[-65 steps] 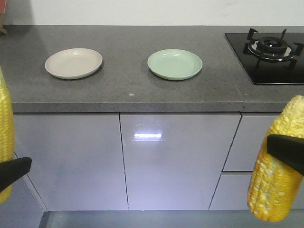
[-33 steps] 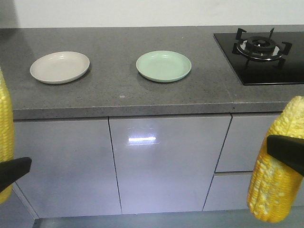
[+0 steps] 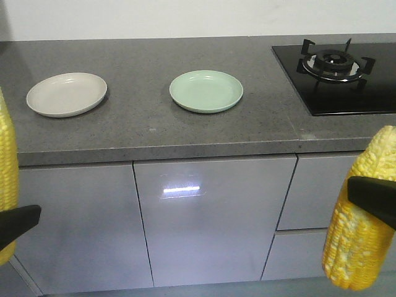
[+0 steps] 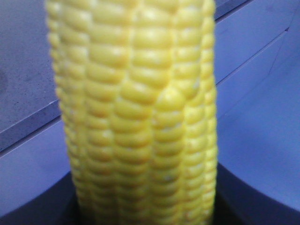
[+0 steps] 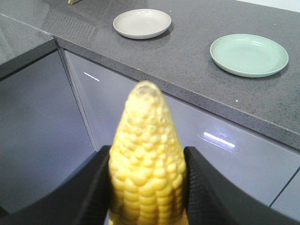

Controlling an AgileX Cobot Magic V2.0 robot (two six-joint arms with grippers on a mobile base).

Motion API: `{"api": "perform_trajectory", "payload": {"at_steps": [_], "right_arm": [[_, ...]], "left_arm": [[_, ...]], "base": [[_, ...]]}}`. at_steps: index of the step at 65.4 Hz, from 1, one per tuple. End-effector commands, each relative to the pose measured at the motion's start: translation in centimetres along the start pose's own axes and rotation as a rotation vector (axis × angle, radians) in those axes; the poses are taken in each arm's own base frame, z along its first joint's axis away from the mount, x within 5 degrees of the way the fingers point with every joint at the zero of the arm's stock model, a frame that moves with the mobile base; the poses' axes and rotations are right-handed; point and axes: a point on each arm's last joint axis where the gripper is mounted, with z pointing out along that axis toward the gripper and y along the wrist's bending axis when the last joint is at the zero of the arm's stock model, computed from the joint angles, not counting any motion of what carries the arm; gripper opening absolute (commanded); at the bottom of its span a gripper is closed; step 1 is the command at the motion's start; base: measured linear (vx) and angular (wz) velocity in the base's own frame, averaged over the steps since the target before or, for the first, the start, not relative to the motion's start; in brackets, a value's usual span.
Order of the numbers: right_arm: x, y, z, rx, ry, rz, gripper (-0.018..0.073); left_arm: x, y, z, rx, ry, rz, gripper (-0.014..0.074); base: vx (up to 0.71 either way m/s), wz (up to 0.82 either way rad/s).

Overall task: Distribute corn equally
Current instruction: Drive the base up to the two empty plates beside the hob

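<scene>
Each gripper holds one cob of corn upright in front of the cabinets, above counter height. My left gripper (image 3: 9,226) is shut on a corn cob (image 3: 7,167) at the left edge; in the left wrist view that corn (image 4: 136,112) fills the middle of the frame, between the black fingers. At the right edge my right gripper (image 3: 377,201) is shut on a second corn cob (image 3: 362,210), with black fingers (image 5: 96,187) pressed against both sides of the corn (image 5: 147,159). On the counter sit a beige plate (image 3: 67,94) and a green plate (image 3: 206,91), both bare.
The grey countertop (image 3: 154,133) ends in a front edge above grey cabinet doors (image 3: 204,216). A black gas hob (image 3: 337,68) occupies the counter's right end. A white wall runs behind.
The counter, plates and hob have shifted left and lower in the front view, as the base moves. Both grippers keep their cobs in the same place in the frame.
</scene>
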Motion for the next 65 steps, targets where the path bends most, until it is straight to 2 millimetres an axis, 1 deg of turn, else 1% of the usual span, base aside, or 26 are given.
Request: {"api": "perform_trajectory", "payload": {"at_steps": [1, 65], "right_arm": [[-1.12, -0.09, -0.42, 0.023, -0.081, -0.001, 0.0254], [-1.12, -0.09, -0.42, 0.023, -0.081, -0.001, 0.0254]], "left_arm": [[-1.22, 0.07, -0.48, -0.013, -0.093, -0.011, 0.0244], [-1.22, 0.07, -0.48, -0.013, -0.093, -0.011, 0.0244]], "base": [[0.07, -0.03], [0.08, -0.02]]}}
